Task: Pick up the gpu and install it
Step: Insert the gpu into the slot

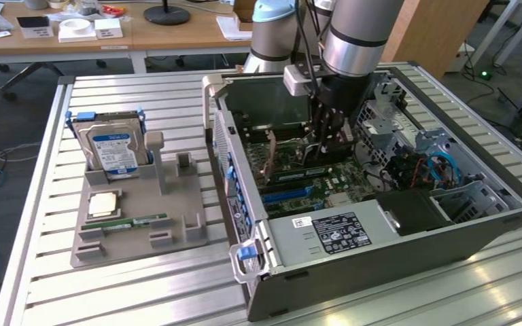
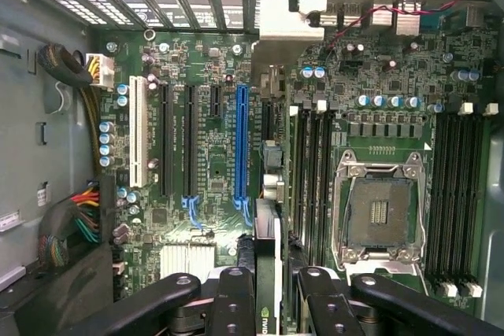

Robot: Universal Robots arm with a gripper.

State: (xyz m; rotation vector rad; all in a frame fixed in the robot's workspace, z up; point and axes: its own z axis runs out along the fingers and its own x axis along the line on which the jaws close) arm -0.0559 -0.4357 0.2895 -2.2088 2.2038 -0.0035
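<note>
Inside the open case, the black-fingered gripper (image 2: 274, 289) clamps the gpu (image 2: 266, 249), a thin dark card held edge-on above the green motherboard (image 2: 378, 139). I'd say square it with the long blue slot (image 2: 241, 143), then press evenly.

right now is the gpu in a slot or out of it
Out. The gpu is gripped edge-on in the claw above the motherboard, and the long blue slot is empty.
</note>
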